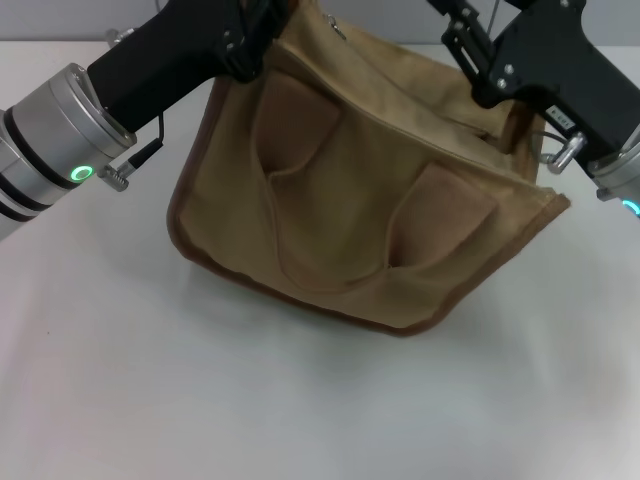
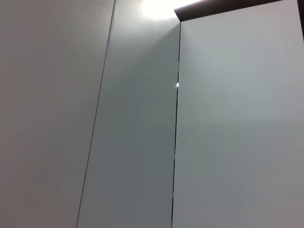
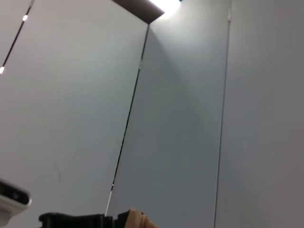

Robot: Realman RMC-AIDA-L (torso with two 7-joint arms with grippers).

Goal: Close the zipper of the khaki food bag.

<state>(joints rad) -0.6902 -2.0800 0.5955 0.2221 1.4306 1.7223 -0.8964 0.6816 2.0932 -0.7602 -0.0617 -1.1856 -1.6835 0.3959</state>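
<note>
Bracing the bag [image 1: 360,220] at both top ends, left gripper [image 1: 262,40] pinches the edge and right gripper [image 1: 470,45] is opening; next, find the zipper [image 1: 400,85] pull.

Head view evenly lit from above, sharp throughout. Khaki food bag [image 1: 360,210] throws a soft, faint shadow on the white table [image 1: 300,420]. Both wrist views face pale wall panels; hot glare from a ceiling light [image 3: 164,4] clips highlights.
</note>
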